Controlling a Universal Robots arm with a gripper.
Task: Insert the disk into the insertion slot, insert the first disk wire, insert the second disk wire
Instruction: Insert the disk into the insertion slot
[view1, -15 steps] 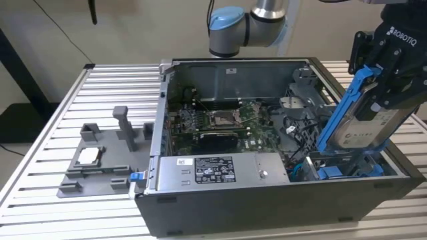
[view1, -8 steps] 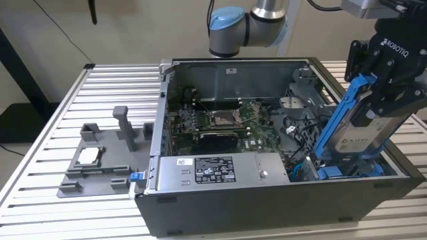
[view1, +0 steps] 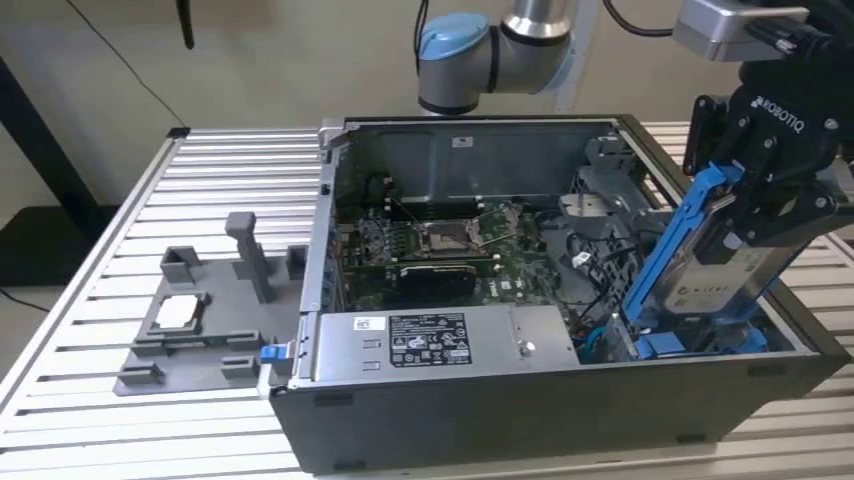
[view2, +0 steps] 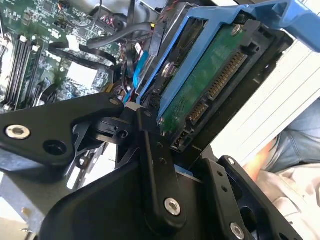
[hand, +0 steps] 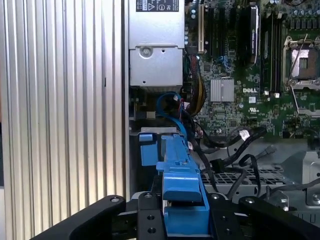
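My gripper (view1: 758, 215) is shut on the disk (view1: 707, 290), a silver drive with a white label in a bright blue carrier. It holds the disk steeply tilted over the open computer case's end at the exterior view's right. The disk's lower end reaches down to the insertion slot (view1: 707, 345) in the case's near corner there. In the second wrist view the disk's green underside (view2: 210, 85) and its connectors lie between the black fingers (view2: 150, 165). In the first wrist view the blue carrier (hand: 182, 195) stands between the fingers of the gripper (hand: 184, 220). A blue cable (hand: 170, 107) and black cables (hand: 240, 145) lie loose beside the slot.
The grey labelled power-supply box (view1: 427, 340) fills the case's near side, and the motherboard (view1: 441, 245) lies behind it. A grey fixture (view1: 200, 320) sits on the slatted table (view1: 200, 170) at the exterior view's left. A person's leg (view2: 295, 145) is close to the case.
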